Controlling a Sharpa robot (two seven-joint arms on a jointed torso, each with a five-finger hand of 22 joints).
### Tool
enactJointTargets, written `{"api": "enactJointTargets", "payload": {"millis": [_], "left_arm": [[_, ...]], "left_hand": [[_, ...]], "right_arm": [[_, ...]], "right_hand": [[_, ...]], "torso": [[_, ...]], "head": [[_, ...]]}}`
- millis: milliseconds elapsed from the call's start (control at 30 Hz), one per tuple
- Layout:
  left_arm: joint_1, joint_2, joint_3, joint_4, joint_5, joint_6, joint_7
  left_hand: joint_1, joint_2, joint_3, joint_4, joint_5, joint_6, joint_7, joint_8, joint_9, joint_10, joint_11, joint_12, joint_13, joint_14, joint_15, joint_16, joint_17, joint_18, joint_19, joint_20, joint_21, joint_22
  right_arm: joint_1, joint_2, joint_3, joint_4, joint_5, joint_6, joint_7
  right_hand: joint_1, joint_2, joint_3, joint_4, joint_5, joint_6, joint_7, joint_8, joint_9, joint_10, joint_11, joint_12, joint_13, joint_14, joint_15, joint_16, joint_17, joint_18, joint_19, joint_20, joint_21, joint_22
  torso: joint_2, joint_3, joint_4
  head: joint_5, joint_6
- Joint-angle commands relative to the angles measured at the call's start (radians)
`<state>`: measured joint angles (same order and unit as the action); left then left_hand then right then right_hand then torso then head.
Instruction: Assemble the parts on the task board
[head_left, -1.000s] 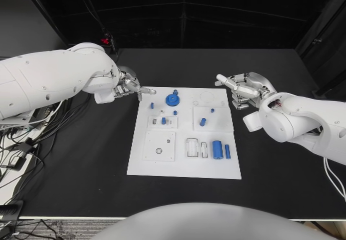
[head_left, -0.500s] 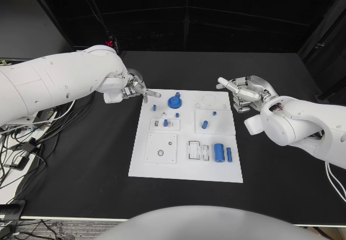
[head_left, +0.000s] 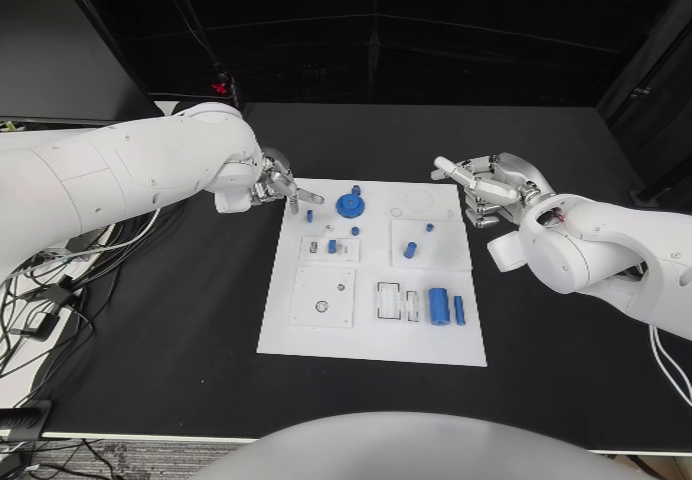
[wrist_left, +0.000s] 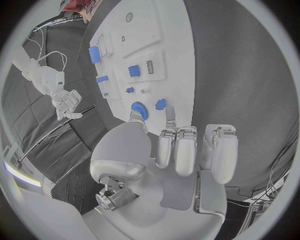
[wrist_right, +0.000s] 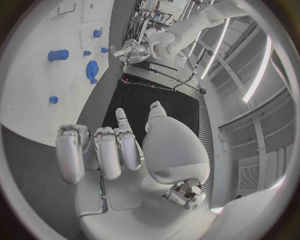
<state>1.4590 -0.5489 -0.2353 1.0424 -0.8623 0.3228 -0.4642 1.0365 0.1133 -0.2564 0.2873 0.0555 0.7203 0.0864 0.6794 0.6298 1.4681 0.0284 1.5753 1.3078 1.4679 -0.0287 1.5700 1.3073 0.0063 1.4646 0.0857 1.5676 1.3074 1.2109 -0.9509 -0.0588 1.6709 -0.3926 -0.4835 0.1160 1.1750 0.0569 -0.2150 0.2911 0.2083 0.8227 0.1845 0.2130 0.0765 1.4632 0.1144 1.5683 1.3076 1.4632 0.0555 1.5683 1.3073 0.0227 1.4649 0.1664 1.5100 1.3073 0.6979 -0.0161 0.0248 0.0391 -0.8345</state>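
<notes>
The white task board (head_left: 372, 330) lies in the middle of the black table. On its far part sit a blue gear (head_left: 349, 204) and several small blue pegs, one of them (head_left: 307, 214) close to my left hand. Two blue cylinders (head_left: 437, 302) lie in its near right part. My left hand (head_left: 277, 187) hovers at the board's far left corner, fingers stretched out and holding nothing; its wrist view shows the gear (wrist_left: 139, 109) just beyond the fingertips. My right hand (head_left: 486, 186) hangs at the board's far right edge, fingers apart and empty.
Cables (head_left: 43, 300) hang off the table's left side. Bare black tabletop (head_left: 173, 340) surrounds the board on all sides. White inset plates (head_left: 322, 295) with small holes and slots sit in the board's near left.
My left arm has shifted only slightly, the hand staying at the board's far left corner. The right hand has hardly moved.
</notes>
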Motion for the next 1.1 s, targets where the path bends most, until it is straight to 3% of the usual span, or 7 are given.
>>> {"api": "enactJointTargets", "payload": {"millis": [33,367,1100], "left_arm": [[-0.001,0.007,0.0,-0.01,-0.04,0.016,0.022],[-0.01,0.026,0.001,-0.031,-0.052,0.014,0.033],[-0.018,0.05,0.001,-0.053,-0.053,0.078,0.035]], "left_hand": [[0.011,0.001,0.004,0.0,0.004,0.009,0.0,-0.005,-0.002,0.103,-0.006,-0.005,0.263,0.103,-0.006,0.001,0.263,-0.006,0.106,-0.003,0.003,0.263],[0.023,0.011,0.006,0.002,0.007,0.01,0.0,-0.008,-0.003,0.103,-0.006,-0.005,0.263,0.103,-0.006,0.001,0.263,-0.006,0.106,-0.003,0.003,0.263],[0.027,0.047,0.007,0.003,0.013,0.017,-0.001,-0.017,-0.006,0.103,-0.006,-0.005,0.263,0.103,-0.006,0.001,0.263,-0.006,0.106,-0.004,0.003,0.263]], "right_arm": [[0.001,0.001,0.0,0.002,0.0,0.005,0.008],[0.001,0.003,0.0,0.002,0.0,0.006,0.008],[0.001,0.004,0.0,0.001,0.0,0.005,0.007]], "right_hand": [[-0.005,0.009,-0.005,-0.001,0.003,-0.005,-0.002,0.005,-0.001,0.108,-0.004,0.003,0.263,0.108,-0.002,0.002,0.263,-0.001,0.05,-0.003,-0.005,0.235],[-0.005,0.009,-0.005,-0.001,0.003,-0.005,-0.002,0.005,-0.001,0.108,-0.004,0.003,0.263,0.108,-0.002,0.002,0.263,-0.001,0.05,-0.003,-0.005,0.235],[-0.005,0.009,-0.005,-0.001,0.003,-0.005,-0.002,0.005,-0.001,0.108,-0.004,0.003,0.263,0.108,-0.002,0.002,0.263,-0.001,0.05,-0.003,-0.005,0.235]], "torso": [[0.0,0.0006,-0.0002],[0.0,0.0006,-0.0008],[0.001,0.0001,-0.0003]], "head": [[0.001,0.0],[-0.001,-0.002],[-0.015,-0.012]]}}
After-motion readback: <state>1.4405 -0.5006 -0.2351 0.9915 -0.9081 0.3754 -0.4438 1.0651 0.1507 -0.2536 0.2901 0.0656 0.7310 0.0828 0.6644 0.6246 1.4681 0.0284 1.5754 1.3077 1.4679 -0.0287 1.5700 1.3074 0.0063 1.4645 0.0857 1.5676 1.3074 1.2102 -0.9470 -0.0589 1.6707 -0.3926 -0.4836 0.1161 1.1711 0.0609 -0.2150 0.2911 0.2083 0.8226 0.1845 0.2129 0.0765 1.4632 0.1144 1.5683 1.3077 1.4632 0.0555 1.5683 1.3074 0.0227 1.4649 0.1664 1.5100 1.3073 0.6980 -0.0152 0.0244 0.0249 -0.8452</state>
